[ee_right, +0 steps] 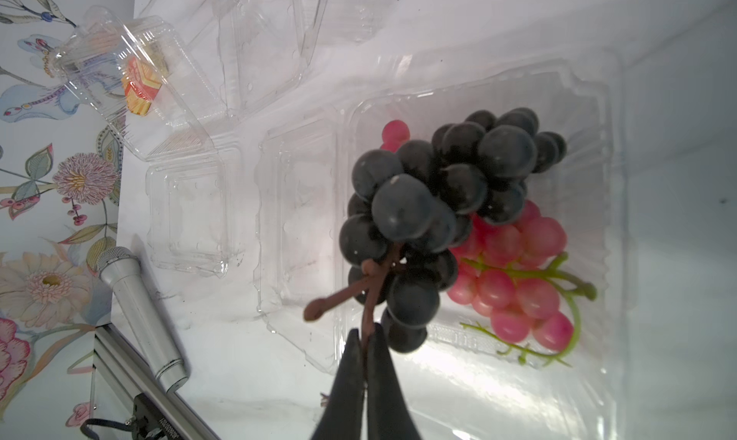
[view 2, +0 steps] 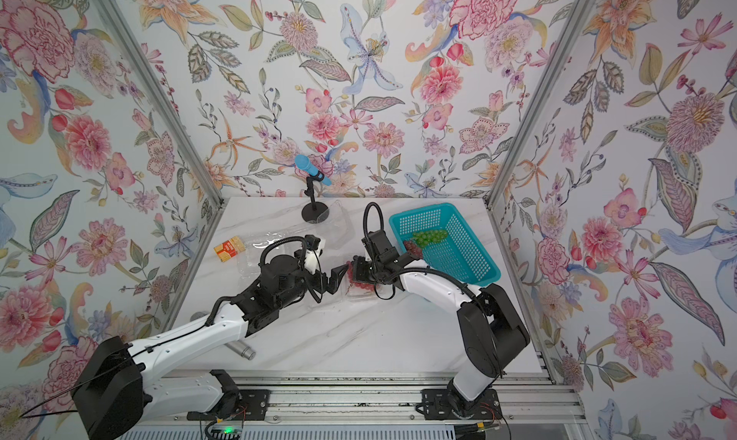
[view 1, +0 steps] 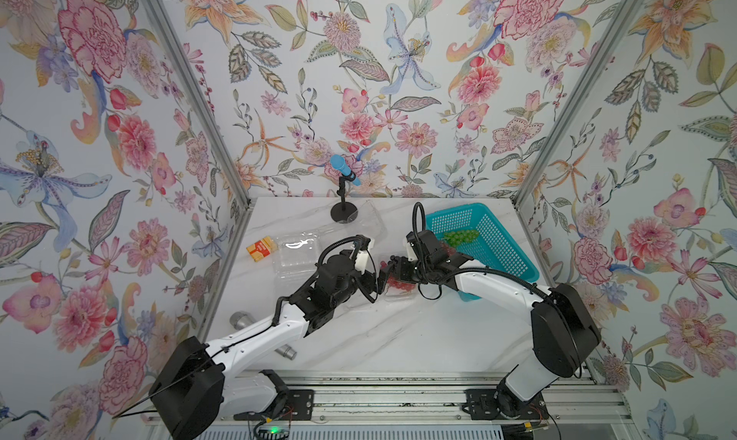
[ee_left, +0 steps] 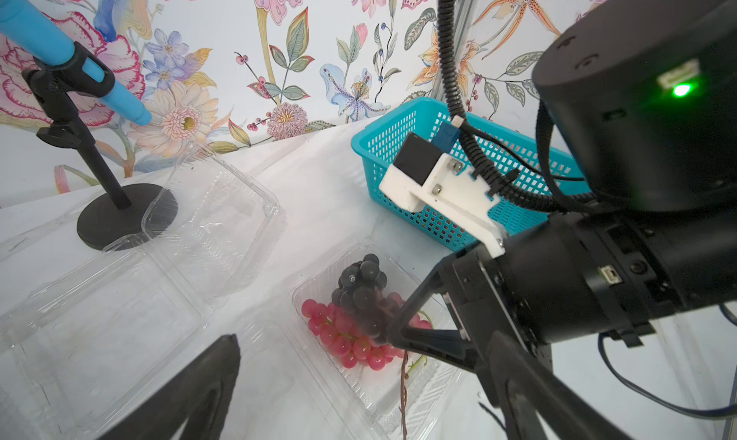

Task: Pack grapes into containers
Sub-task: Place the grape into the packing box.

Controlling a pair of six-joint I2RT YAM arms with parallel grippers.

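I can read no word, number or brand on any of my feeds. The small orange-and-yellow box (view 1: 261,248) on the left side of the table (view 1: 399,338) carries printing on its top face, but in both top views it shows only as coloured patches, and in the right wrist view it is blurred. A black part (ee_right: 156,423) beside the metal rail (ee_right: 119,350) bears a line of white lettering, too small and slanted for me to make out.

Overhead stereo pair; close wrist views
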